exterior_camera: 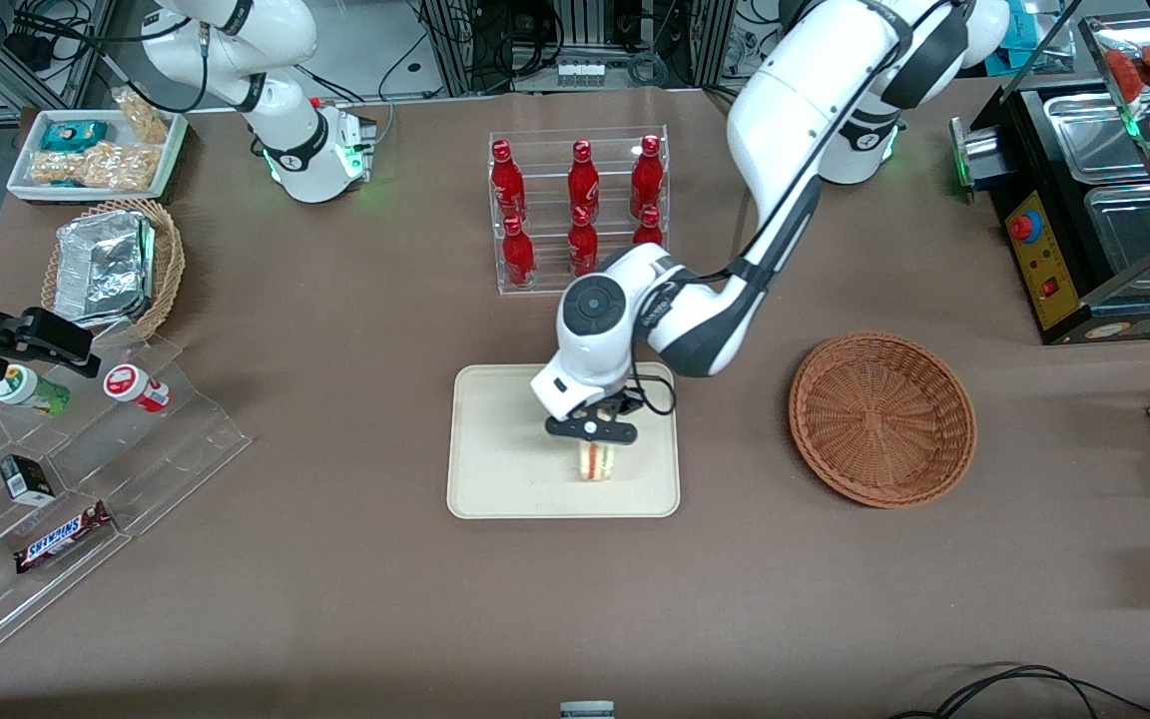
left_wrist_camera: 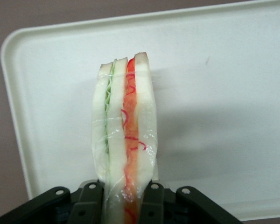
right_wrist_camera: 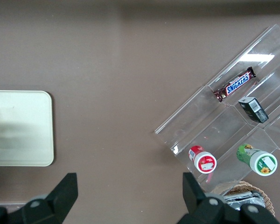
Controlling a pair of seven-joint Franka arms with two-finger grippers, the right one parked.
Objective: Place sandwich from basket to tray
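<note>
Gripper [exterior_camera: 592,431] sits low over the tray [exterior_camera: 495,479], jaws clamped on the sandwich [exterior_camera: 595,461]. In the wrist view the sandwich [left_wrist_camera: 125,135] stands on edge between the two fingers [left_wrist_camera: 151,205], bread slices and filling layers running straight out from the jaws, clear wrap pinched at the held end. Can't tell if its free end is touching the tray [left_wrist_camera: 224,93] or just above it.

Step in hand, as I read it: set-down and release. To do it well: go straight down until the free end bears on the tray, then open the jaws only enough to clear the bread. It's tall and thin on edge, so it will likely tip flat once released; there's tray surface on both sides of the jaws to catch it. Lift straight up after opening so the wrap doesn't drag with a finger.

Basket [exterior_camera: 882,419] is well apart from the jaws toward the working arm's end of the desk, nothing in it.

Around: bottle rack [exterior_camera: 580,210] farther from the front camera than the jaws, under the arm's elbow side, not in the release path. Clear stepped display [exterior_camera: 86,489] with a Snickers bar [exterior_camera: 61,537] and foil-container basket [exterior_camera: 116,268] are well off toward the parked arm's end. Nothing stands in the way of a vertical retreat.
</note>
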